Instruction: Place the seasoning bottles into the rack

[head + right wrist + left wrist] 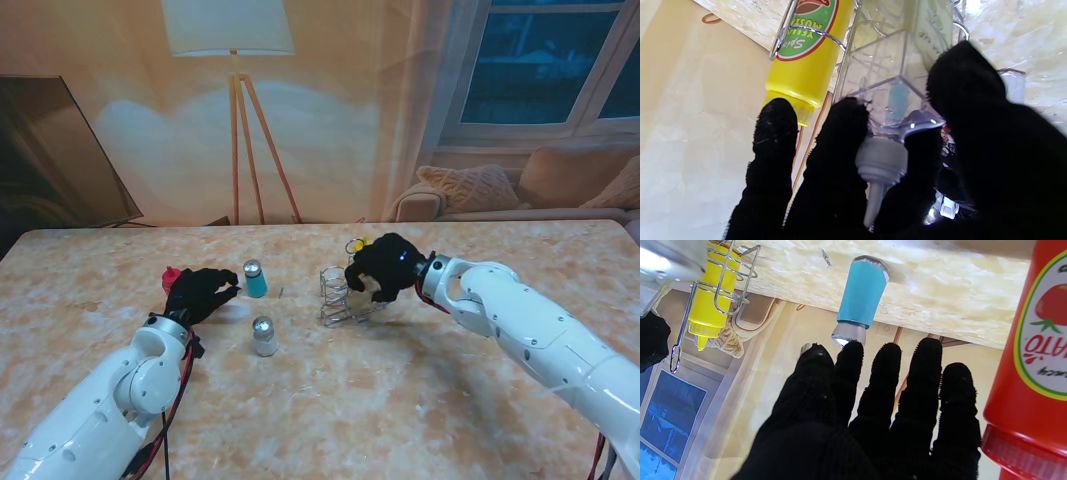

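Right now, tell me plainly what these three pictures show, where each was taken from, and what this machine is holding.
It is a two-armed robot with black-gloved hands. One picture looks down from its stand; the other two come from wrist cameras and appear upside down. On the marbled table stand a wire rack holding a yellow mustard bottle, a teal shaker, a silver shaker and a red ketchup bottle. The right hand grips a clear glass pourer bottle at the rack. The left hand is open, holding nothing.

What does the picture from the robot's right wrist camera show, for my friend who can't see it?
The right hand, in a black glove, has its fingers wrapped around a clear bottle with a grey spout, holding it at a wire rack. A yellow mustard bottle already sits in the rack beside it, over a pale marble table.
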